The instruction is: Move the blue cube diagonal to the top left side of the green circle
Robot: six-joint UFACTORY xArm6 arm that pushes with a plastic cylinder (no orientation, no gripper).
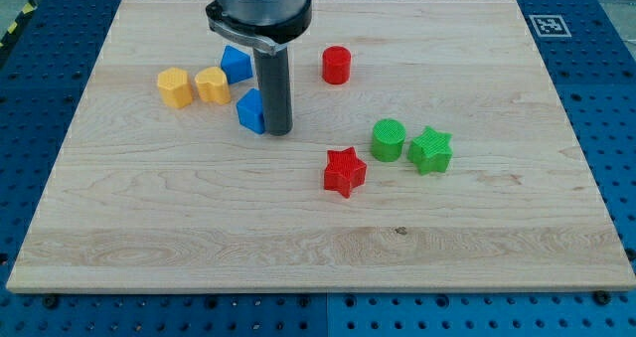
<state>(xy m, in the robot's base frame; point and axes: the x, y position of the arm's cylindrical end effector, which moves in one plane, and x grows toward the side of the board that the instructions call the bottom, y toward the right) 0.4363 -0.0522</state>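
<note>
A blue cube (249, 111) lies on the wooden board (318, 238), left of centre. My tip (277, 132) stands right against the cube's right side. The green circle (388, 140) is a short green cylinder to the right of centre, well to the right of the cube and a little lower. The rod and the arm's dark head come down from the view's top and hide the board behind them.
A second blue block (237, 64) lies above the cube. Two yellow blocks (175, 87) (212, 84) sit to its left. A red cylinder (337, 66) is at the upper middle. A red star (344, 171) and a green star (431, 150) flank the green circle.
</note>
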